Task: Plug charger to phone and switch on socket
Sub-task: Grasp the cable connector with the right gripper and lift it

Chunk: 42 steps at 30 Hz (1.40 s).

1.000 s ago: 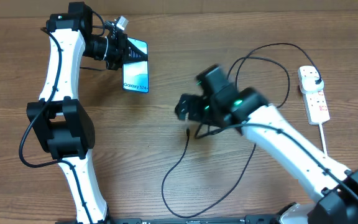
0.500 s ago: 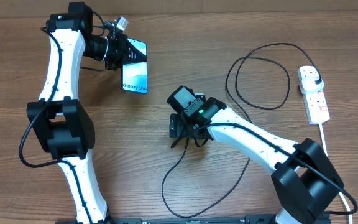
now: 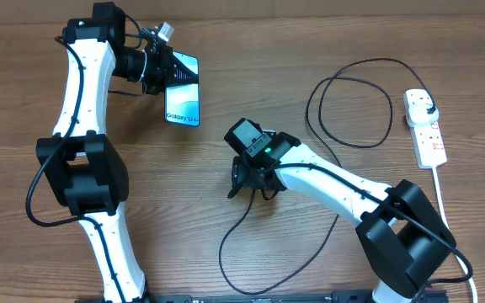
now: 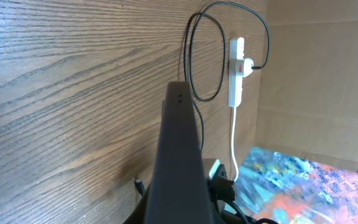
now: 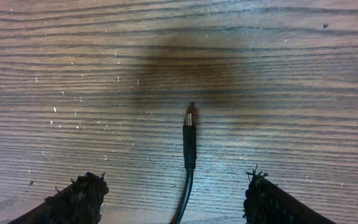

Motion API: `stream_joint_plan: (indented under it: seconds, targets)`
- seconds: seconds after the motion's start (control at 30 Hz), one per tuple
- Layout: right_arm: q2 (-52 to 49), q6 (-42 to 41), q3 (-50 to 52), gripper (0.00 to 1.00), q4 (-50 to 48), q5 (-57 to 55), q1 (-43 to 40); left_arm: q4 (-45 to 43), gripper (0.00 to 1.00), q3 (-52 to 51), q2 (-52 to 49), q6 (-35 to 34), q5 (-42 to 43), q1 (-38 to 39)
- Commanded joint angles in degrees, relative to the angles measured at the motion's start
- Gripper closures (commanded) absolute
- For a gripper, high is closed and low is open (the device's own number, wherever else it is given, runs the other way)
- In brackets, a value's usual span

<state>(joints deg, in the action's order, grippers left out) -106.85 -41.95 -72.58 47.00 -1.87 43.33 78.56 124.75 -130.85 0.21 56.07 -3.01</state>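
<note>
My left gripper (image 3: 167, 74) is shut on the top end of the phone (image 3: 183, 101) and holds it above the table, cyan screen up. In the left wrist view the phone (image 4: 181, 155) shows edge-on as a dark slab that hides the fingers. The charger (image 3: 349, 101) is a thin black cable looping from its plug in the socket (image 3: 429, 139) to a connector tip (image 5: 190, 118) lying on the wood. My right gripper (image 5: 176, 196) is open and straddles the cable just behind the tip, with both fingers (image 5: 79, 199) apart from it. From overhead, the right gripper (image 3: 247, 181) covers the tip.
The socket's white cord (image 3: 439, 189) runs down the right side toward the right arm's base. Slack cable (image 3: 234, 252) curls near the table's front edge. A beige wall (image 4: 316, 93) stands behind the socket (image 4: 235, 74).
My right arm has swung left and come down over the connector tip, its jaws narrowing a little. The left arm and the phone have not moved.
</note>
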Motion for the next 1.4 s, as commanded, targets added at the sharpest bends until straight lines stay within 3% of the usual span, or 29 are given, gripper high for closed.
stream_joint_plan:
  seconds: [0.0,0.27,0.37,0.47,0.77,1.1,1.27,1.37]
  targets:
    - [-1.6,0.0,0.3,0.25,-0.4,0.2,0.2,-0.5,0.96,0.2,2.1,1.0,1.4,0.2]
    - [-5.2,0.0,0.3,0.27,-1.5,1.1,0.2,-0.6,0.95,0.2,2.1,0.9,1.4,0.5]
    - [-5.2,0.0,0.3,0.33,-1.5,1.1,0.2,-0.8,0.96,0.2,2.1,0.9,1.4,0.6]
    - [-5.2,0.0,0.3,0.58,-1.6,1.1,0.2,-1.1,0.96,0.2,2.1,0.9,1.4,0.8]
    - [-5.2,0.0,0.3,0.96,-1.6,1.2,0.2,-1.1,0.96,0.2,2.1,-0.6,1.4,1.1]
    - [-5.0,0.0,0.1,0.96,-1.6,2.7,-0.2,-1.2,0.96,0.2,2.1,-0.6,1.4,1.1]
    - [-3.2,0.8,-3.6,0.96,-1.5,13.7,-4.2,-1.7,0.96,0.2,2.1,-1.2,2.5,1.1]
    - [-1.4,5.3,-6.3,0.96,-1.9,23.7,-7.4,-3.0,0.96,0.2,2.1,-3.8,2.5,1.1]
